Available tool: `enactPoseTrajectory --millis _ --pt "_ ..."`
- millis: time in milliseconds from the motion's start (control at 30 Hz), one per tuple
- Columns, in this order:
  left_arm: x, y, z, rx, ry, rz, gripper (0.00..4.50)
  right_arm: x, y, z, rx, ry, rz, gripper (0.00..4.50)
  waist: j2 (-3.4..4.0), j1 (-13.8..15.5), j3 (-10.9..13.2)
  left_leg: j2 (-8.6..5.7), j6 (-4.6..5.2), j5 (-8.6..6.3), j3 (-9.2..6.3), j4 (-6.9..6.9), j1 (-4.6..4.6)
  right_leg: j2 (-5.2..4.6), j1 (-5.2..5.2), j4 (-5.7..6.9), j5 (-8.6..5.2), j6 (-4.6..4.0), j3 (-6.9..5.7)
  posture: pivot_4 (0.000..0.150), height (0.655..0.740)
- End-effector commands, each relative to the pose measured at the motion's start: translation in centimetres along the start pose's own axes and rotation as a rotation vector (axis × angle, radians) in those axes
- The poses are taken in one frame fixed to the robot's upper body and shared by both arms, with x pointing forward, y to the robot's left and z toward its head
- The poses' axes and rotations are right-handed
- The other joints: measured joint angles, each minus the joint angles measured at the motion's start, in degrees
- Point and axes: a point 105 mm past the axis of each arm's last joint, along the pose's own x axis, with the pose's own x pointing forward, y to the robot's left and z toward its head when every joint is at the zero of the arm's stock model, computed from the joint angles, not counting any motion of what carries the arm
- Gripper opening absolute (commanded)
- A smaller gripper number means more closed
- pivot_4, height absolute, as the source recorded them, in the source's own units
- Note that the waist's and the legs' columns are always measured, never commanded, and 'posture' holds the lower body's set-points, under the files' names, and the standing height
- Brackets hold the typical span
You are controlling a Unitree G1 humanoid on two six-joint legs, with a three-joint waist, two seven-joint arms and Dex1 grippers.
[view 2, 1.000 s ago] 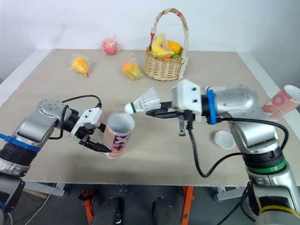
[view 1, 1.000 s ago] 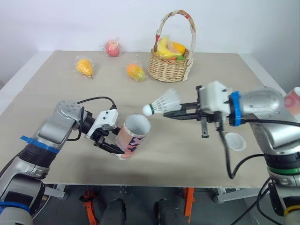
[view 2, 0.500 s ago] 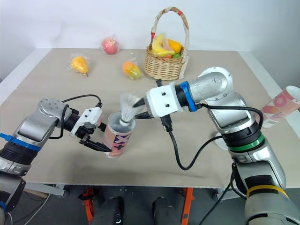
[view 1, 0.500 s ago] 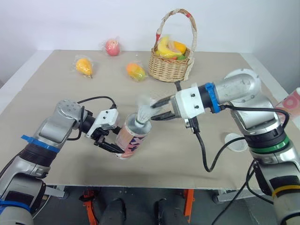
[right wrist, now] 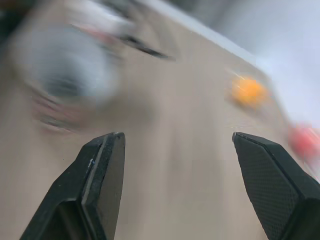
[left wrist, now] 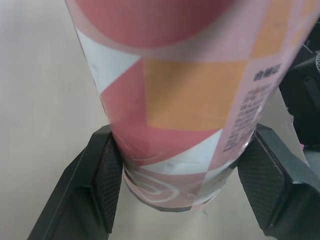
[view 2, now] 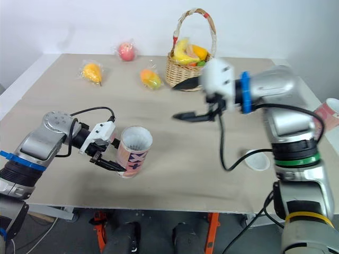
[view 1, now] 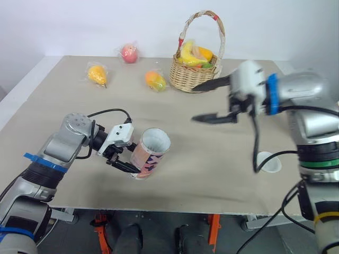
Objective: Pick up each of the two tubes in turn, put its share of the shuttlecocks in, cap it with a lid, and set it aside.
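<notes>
Currently, the left claw (left wrist: 183, 185) is clamping its textured black pads around the base of the cylindrical pink-patterned tube (view 1: 151, 153), which is tilting over the beige tabletop (view 1: 212, 159); the right claw (right wrist: 185, 160) is hovering wide open, empty.

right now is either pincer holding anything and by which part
The left pincer grips the pink patterned tube near its bottom end, one finger on each side. The right pincer is open and holds nothing.

- The beige worktop (view 1: 201, 153) carries a wicker basket (view 1: 195, 74) of fruit near its far edge.
- A bagged red fruit (view 1: 127, 53) and two bagged orange fruits (view 1: 97, 73) (view 1: 154, 80) lie toward the far-left corner.
- A white lid (view 1: 269, 163) lies near the right edge.
</notes>
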Motion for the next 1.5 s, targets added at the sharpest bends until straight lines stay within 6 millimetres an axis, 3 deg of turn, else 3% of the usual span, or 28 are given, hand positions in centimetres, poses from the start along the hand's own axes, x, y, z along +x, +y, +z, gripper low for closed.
enactPoseTrajectory --millis 33,167,333,733,1067,1167,1267,1367,1400,1500 --pt "-0.6 -0.2 0.3 0.013 -0.007 0.019 3.17 -3.0 -2.0 -4.7 0.155 0.132 -0.270 3.72 -0.01 0.02 -0.01 0.00 0.00 0.00 0.01 -0.02 0.00 0.01 -0.02 0.00 0.00 -0.01 0.01 0.150 0.7400" --pt "-0.6 -0.4 0.4 0.009 -0.010 0.024 3.17 -5.8 -1.8 -10.8 0.337 0.292 -0.513 3.72 0.05 0.00 0.01 0.01 0.01 0.00 0.03 -0.08 0.00 0.08 -0.09 0.03 -0.01 -0.04 0.07 0.150 0.7400" --pt "-0.7 -0.4 0.3 0.002 -0.009 0.031 3.17 -7.0 -1.5 -14.5 0.395 0.393 -0.668 3.72 0.06 -0.32 0.02 0.00 0.01 0.00 0.10 -0.07 0.01 0.09 -0.09 0.04 0.00 0.04 0.14 0.150 0.7400" --pt "-0.9 -0.1 0.7 0.009 -0.010 0.046 3.17 -8.3 -4.5 -20.0 0.487 0.503 -0.937 3.72 0.06 -0.93 0.02 -0.01 0.01 0.01 0.14 -0.05 0.04 0.11 -0.07 0.01 0.03 0.16 0.20 0.150 0.7400" --pt "-1.1 -0.1 0.8 0.005 -0.012 0.050 3.17 -7.4 -5.3 -20.7 0.564 0.495 -0.997 3.72 0.06 -1.02 0.03 -0.04 0.01 0.00 0.14 -0.16 0.03 0.09 -0.08 -0.03 0.04 0.06 0.24 0.150 0.7400" --pt "-1.1 -0.1 0.9 0.006 -0.014 0.049 3.17 -6.5 -5.9 -20.2 0.579 0.469 -1.017 3.04 0.07 -1.03 0.04 -0.04 0.01 0.00 0.15 -0.16 0.03 0.09 -0.09 -0.03 0.05 0.06 0.24 0.150 0.7400" --pt "-1.1 -0.1 0.9 0.006 -0.016 0.047 3.17 -5.8 -6.0 -20.2 0.584 0.466 -1.021 1.51 0.07 -1.04 0.04 -0.04 0.01 0.00 0.15 -0.16 0.03 0.09 -0.09 -0.03 0.05 0.06 0.24 0.150 0.7400" --pt "-1.0 -0.1 0.9 0.007 -0.017 0.048 3.17 -5.7 -5.8 -20.5 0.585 0.483 -1.040 0.27 0.07 -1.04 0.04 -0.03 0.01 0.00 0.14 -0.16 0.03 0.10 -0.08 -0.03 0.04 0.06 0.23 0.150 0.7400" --pt "-1.0 -0.1 0.9 0.007 -0.017 0.049 3.17 -5.9 -5.8 -20.6 0.590 0.486 -1.050 0.05 0.07 -0.99 0.04 -0.04 0.01 0.00 0.14 -0.16 0.03 0.09 -0.08 -0.03 0.04 0.06 0.23 0.150 0.7400" --pt "-1.0 -0.1 0.9 0.006 -0.018 0.051 3.17 -6.1 -5.7 -20.8 0.596 0.493 -1.062 0.05 0.08 -0.99 0.04 -0.06 0.01 0.00 0.15 -0.16 0.01 0.07 -0.08 -0.04 0.03 0.07 0.24 0.150 0.7400"
